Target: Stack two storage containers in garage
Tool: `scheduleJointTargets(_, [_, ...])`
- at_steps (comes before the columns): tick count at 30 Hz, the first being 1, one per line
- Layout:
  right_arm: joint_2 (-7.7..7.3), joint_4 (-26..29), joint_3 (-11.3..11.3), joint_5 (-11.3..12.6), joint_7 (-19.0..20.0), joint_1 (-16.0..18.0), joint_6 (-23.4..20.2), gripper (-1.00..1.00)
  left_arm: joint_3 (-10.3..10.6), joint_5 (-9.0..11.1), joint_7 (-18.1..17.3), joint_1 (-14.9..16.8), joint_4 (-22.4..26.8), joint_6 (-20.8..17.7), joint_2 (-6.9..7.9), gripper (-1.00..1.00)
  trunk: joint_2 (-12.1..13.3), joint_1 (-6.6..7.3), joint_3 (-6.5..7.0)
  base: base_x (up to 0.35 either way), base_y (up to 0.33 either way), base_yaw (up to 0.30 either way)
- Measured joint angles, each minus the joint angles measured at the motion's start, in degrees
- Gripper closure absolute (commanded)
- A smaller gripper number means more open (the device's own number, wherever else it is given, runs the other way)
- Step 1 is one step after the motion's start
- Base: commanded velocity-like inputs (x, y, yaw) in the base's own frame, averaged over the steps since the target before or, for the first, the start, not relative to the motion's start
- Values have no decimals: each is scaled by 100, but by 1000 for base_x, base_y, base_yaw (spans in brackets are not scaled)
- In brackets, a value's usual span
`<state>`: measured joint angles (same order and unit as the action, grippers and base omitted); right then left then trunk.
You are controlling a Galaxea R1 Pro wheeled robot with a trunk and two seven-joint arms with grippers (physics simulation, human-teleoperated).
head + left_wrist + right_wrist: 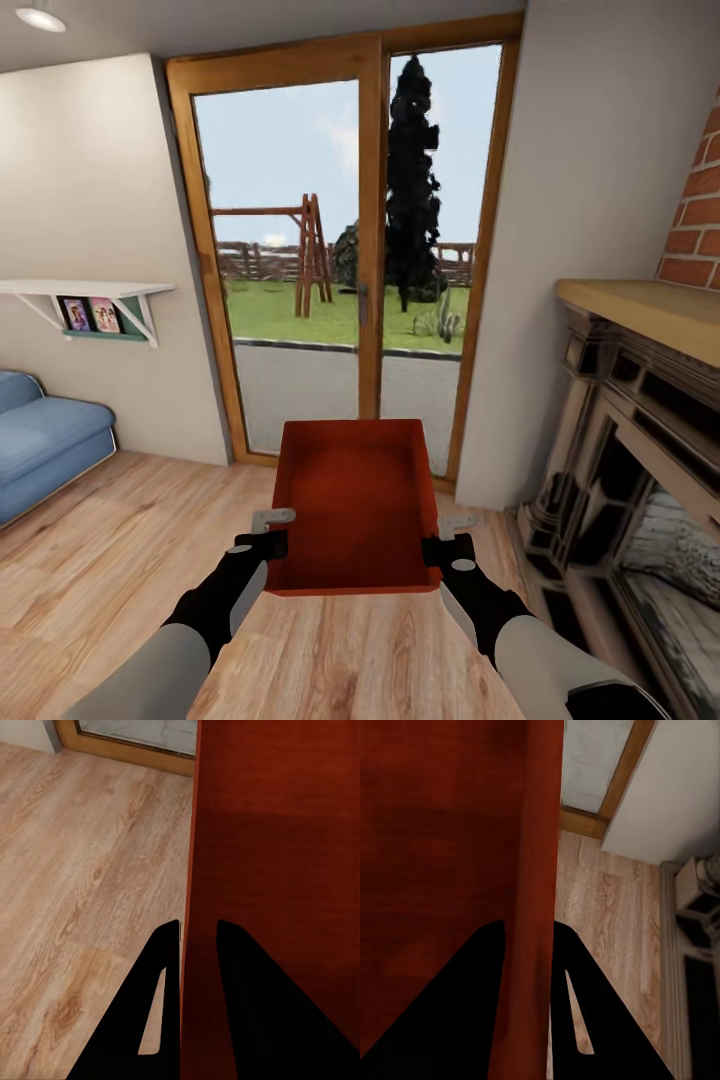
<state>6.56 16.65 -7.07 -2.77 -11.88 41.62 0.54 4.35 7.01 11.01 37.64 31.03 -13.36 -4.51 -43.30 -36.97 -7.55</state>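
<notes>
Red-orange rectangular open-top storage bin [355, 505] held aloft — left gripper [268, 545] and right gripper [440, 550] each clamped on a side wall, apparently level.

Two arms enter from the lower edge of the head view. Each forearm is a smooth, rounded light-grey shell that narrows into a glossy black wrist section with small pale round details near the joint. The left gripper [272, 532] and the right gripper [447, 535] have black bodies and flat, light-grey metal fingers. In both wrist views the fingers [154, 1009] show as black tapering wedges; the outer one has a narrow slot cut through.
</notes>
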Motion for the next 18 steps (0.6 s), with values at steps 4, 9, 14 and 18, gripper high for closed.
scheduleJointTargets(4, [0,0,-2,1,0,1,0,100,0,1,0,0,0,0,0,100,0,0,29,0,0,144])
scheduleJointTargets(9, [-1,1,-7,6,0,0,0,100,-5,0,1,0,-1,2,-1,100,0,0,71,0,0,54])
scheduleJointTargets(14, [-5,1,-4,5,7,-1,0,100,-10,-5,3,1,-2,1,-6,100,0,0,116,0,0,8])
scheduleJointTargets(18, [-5,2,-4,5,7,-1,-2,100,-12,-6,1,0,-3,0,-6,100,0,0,147,0,0,0])
